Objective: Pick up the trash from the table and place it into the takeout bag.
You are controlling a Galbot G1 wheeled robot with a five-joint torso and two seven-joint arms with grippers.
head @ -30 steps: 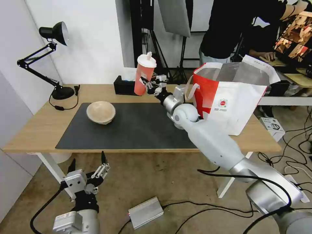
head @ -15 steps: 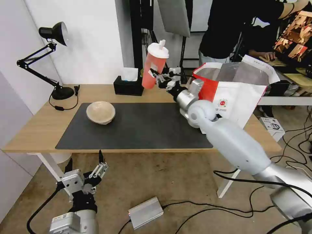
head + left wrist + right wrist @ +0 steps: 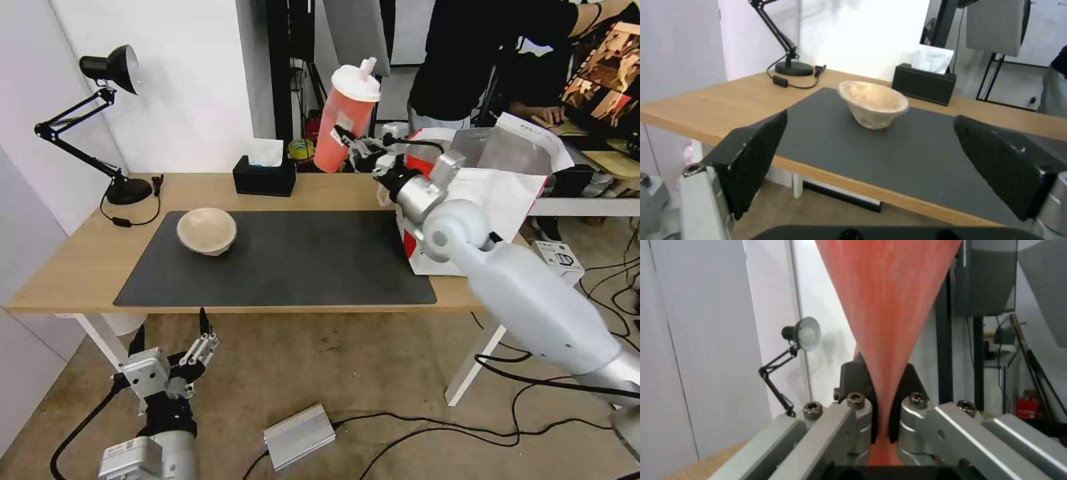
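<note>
The right claw (image 3: 348, 141) is clamped on the cup (image 3: 347, 117), a tapered, translucent red plastic tumbler with a white domed lid and a stubby white spout. It holds the cup low on its side, tilted, lid leaning toward the bag (image 3: 497, 193), raised well above the table (image 3: 80, 260). In the right wrist view the claw (image 3: 882, 413) pinches the cup (image 3: 889, 306) between two black rubbery pads (image 3: 862, 396), its side squeezed thin between bolted brushed-metal links.

The bag stands just beside and below this claw, on its wrist side: boxy, white, with a glossy red side panel, a small round red logo, a crinkled silvery lining and its mouth open.

Far below the cup, toward the left arm, the bowl (image 3: 207, 231) sits upright on the matte dark mat (image 3: 287, 267): round, beige, of rough pulpy paper.

The left claw (image 3: 172, 333) is held level in front of the table edge, its fingers apart; between its ridged black pads (image 3: 755, 153) the bowl (image 3: 873, 103) lies ahead on the mat (image 3: 889, 156).
</note>
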